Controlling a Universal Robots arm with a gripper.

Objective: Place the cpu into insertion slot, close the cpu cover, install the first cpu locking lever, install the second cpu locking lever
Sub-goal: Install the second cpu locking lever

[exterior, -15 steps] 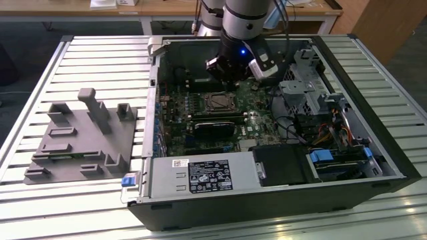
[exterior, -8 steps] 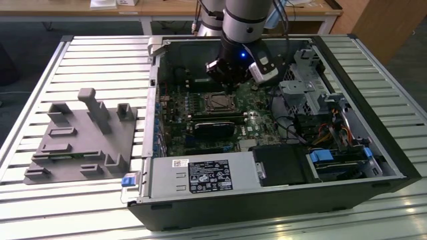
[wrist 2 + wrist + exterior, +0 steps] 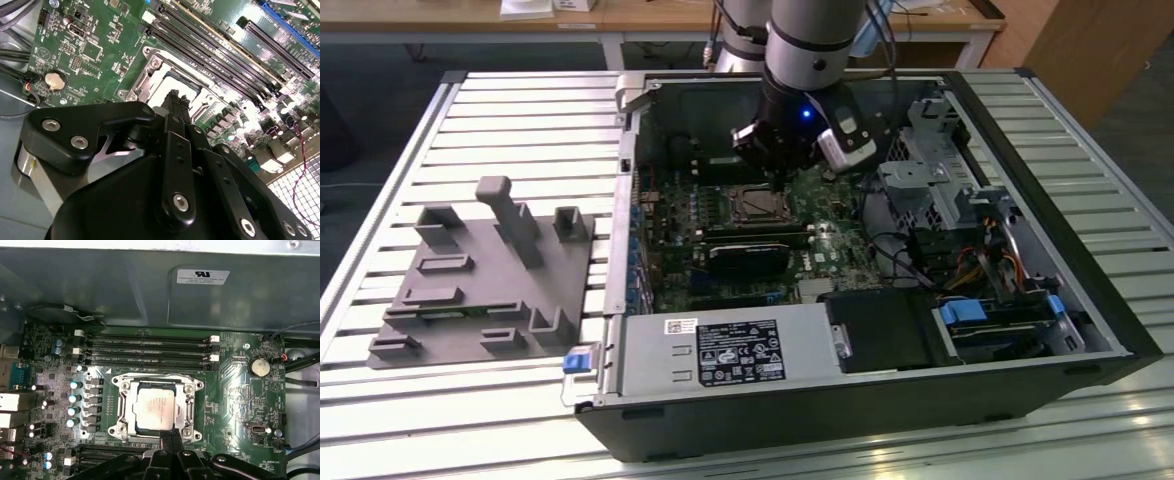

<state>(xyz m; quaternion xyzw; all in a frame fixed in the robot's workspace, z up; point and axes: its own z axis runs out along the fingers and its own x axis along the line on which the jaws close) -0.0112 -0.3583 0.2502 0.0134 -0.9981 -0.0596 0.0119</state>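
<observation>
Over the insertion slot (image 3: pixel 155 407), gripper (image 3: pixel 171 436) pressed together (fingertips meeting), cpu (image 3: pixel 154 405) seated, cpu cover (image 3: pixel 192 387) down

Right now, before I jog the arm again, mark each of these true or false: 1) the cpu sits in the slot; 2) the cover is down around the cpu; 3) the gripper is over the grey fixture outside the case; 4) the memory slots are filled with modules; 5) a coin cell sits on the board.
1) True: the cpu lies in the slot.
2) True: the cover frames the chip.
3) False: the gripper is inside the case, at the cover's edge; the fixture lies apart.
4) False: the memory slots look empty.
5) True: coin cell.
</observation>
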